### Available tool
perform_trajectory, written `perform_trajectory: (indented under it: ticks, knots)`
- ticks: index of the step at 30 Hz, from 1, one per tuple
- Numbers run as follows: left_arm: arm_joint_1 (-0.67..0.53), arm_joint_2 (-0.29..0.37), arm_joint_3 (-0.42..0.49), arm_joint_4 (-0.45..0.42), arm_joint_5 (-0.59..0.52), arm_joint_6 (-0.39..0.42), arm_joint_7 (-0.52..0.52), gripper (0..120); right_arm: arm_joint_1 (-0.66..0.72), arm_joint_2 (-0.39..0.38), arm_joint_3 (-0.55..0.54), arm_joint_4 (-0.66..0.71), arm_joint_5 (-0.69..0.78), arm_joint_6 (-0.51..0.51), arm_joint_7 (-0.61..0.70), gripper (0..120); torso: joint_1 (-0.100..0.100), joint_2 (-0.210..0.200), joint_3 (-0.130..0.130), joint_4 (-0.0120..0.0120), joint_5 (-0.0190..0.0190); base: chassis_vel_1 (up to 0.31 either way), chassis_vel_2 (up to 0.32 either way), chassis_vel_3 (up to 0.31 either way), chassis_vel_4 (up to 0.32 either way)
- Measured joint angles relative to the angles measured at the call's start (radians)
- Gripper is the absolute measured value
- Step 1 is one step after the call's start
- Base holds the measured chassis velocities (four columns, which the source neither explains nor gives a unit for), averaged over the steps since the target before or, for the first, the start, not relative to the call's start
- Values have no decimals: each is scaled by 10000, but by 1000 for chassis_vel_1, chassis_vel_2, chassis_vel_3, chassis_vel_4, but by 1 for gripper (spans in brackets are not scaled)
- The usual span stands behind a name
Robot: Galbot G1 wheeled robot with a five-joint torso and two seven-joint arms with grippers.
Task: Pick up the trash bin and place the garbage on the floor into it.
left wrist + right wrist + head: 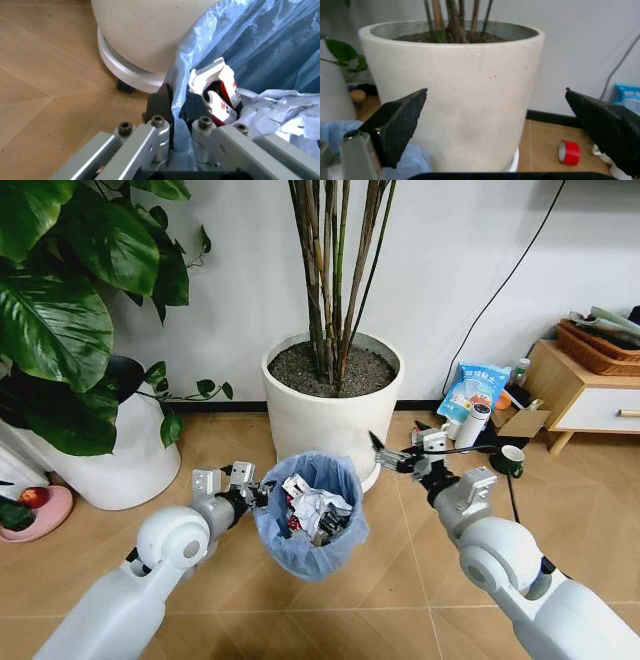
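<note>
While the left gripper (262,495) held the trash bin (310,515) off the floor (400,580), its fingers (161,103) were clamped on the bin's rim, one outside and one inside the light-blue bag. Bin hung in front of the robot, just before the big white plant pot (332,405) with thin stems. Garbage (312,508) sat inside the bin: crumpled white paper and red-white wrappers (222,95) near the left fingers. Right gripper (392,455) was raised beside the bin's right side, near the pot, jaws spread wide with nothing between them. Red tape roll (569,152) lay on the floor right of the pot. Second white pot (130,455) with broad leaves stood at the left.
</note>
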Motion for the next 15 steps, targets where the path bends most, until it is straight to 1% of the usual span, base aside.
perform_trajectory:
  ticks: [6, 15]
  knots:
    - [-40, -21, -7, 43, -7, 0, 1, 0, -304, 180, 46, 9, -191, 5, 1, 100, 0, 0, 0, 1, -2, 0, 0, 0, 0]
    - [-110, 22, -2, 105, -43, 0, 7, 0, -363, 237, -132, -1, -280, 86, 5, 100, 1, 0, 0, 1, -1, 12, 7, -10, -5]
